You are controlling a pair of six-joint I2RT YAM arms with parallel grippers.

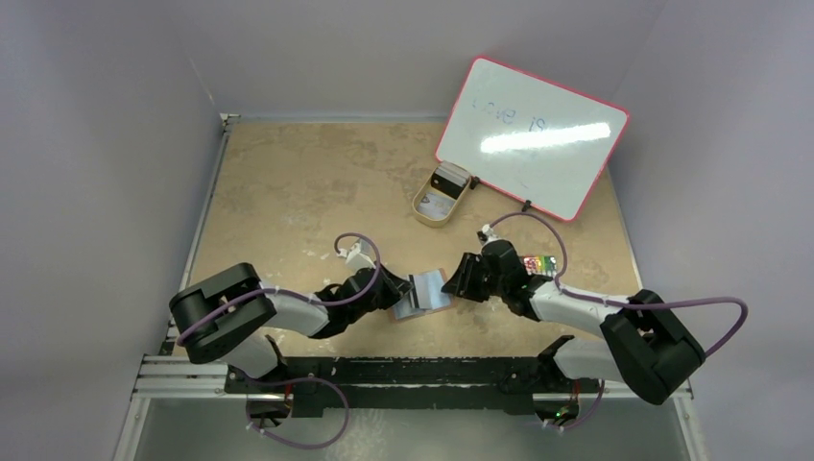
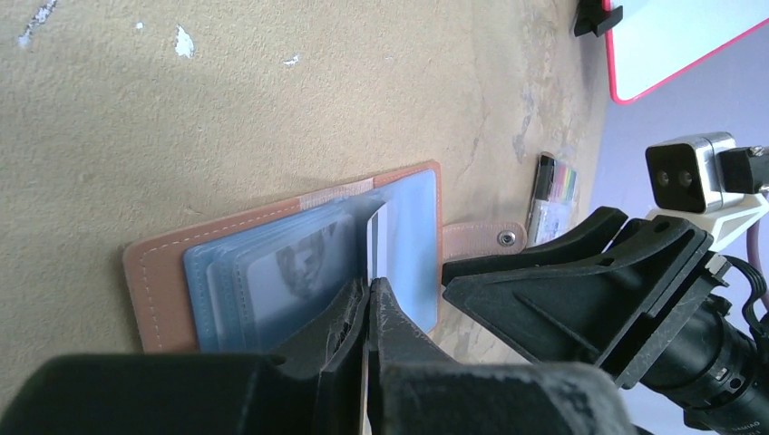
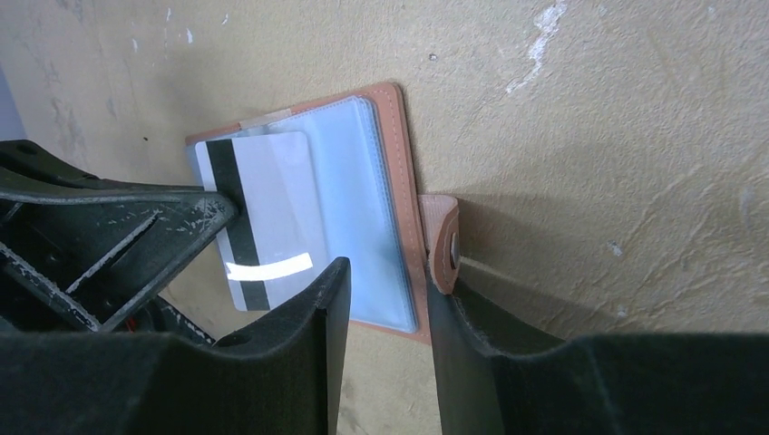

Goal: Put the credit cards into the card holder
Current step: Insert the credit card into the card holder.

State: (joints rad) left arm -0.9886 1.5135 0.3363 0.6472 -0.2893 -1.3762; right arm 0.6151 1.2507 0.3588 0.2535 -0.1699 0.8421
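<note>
Left hand point(image 2: 370, 283) clenched on 1 credit card point(image 3: 272, 213) over the card holder point(image 3: 397, 154); right hand point(image 3: 388, 272) part-open, straddling its edge.

Robotics lab: plain partition walls point(image 1: 96, 144), rail-mounted arms point(image 1: 298, 312).

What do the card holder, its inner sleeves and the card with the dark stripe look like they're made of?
Card holder: probably leather or an imitation, matte reddish-tan, with a stitched border.
Inner sleeves: thin, clear bluish plastic; the layers show through.
Card: stiff glossy plastic; it catches a bright reflection.
</note>
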